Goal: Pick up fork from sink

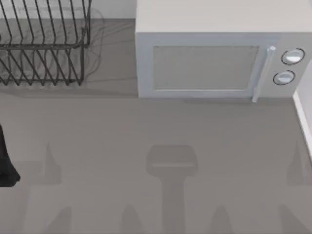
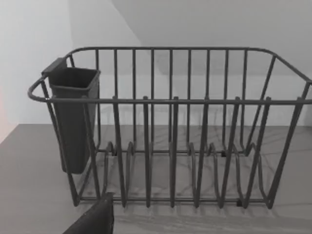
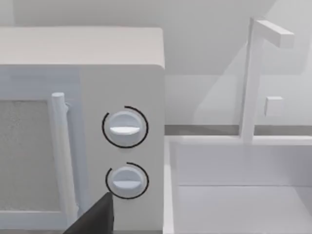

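Note:
The fork is out of view. The white sink [image 3: 229,163] lies just right of the microwave [image 3: 83,87], with a white tap [image 3: 249,78] standing at its back; its basin floor is mostly hidden. In the top view the sink's rim [image 1: 303,117] shows at the right edge. A dark part of my right gripper [image 3: 92,219] pokes in low, in front of the microwave's knobs. My left gripper [image 2: 92,219] sits in front of the wire dish rack [image 2: 170,146], and a black piece of the left arm [image 1: 6,163] shows at the table's left edge.
The dish rack [image 1: 44,44] stands at the back left and carries a dark cutlery cup [image 2: 73,117] on one end. The microwave [image 1: 209,58] fills the back middle, door shut, handle [image 1: 263,73] and two knobs [image 1: 291,56] on its right. Grey countertop [image 1: 161,146] lies in front.

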Controlling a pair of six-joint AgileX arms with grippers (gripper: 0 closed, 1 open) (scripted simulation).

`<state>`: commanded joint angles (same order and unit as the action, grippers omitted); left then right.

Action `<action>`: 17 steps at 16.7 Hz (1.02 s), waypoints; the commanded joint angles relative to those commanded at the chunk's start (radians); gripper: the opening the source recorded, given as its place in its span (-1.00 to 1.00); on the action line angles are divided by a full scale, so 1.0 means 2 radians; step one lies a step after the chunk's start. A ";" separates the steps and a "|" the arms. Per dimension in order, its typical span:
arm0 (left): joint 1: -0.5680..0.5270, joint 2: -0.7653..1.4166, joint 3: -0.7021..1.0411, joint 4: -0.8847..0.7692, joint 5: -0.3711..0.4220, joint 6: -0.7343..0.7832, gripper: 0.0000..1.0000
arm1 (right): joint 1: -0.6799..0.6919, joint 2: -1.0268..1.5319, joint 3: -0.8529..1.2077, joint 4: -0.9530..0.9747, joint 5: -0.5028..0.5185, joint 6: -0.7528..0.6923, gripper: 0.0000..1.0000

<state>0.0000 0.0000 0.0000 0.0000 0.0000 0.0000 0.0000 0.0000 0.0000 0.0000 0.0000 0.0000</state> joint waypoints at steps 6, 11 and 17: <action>0.000 0.000 0.000 0.000 0.000 0.000 1.00 | -0.008 0.051 0.050 -0.033 0.000 -0.007 1.00; 0.000 0.000 0.000 0.000 0.000 0.000 1.00 | -0.031 0.230 0.211 -0.134 0.000 -0.029 1.00; 0.000 0.000 0.000 0.000 0.000 0.000 1.00 | -0.070 0.555 0.483 -0.300 0.001 -0.064 1.00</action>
<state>0.0000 0.0000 0.0000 0.0000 0.0000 0.0000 -0.1395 1.1094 0.9653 -0.5995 0.0022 -0.1290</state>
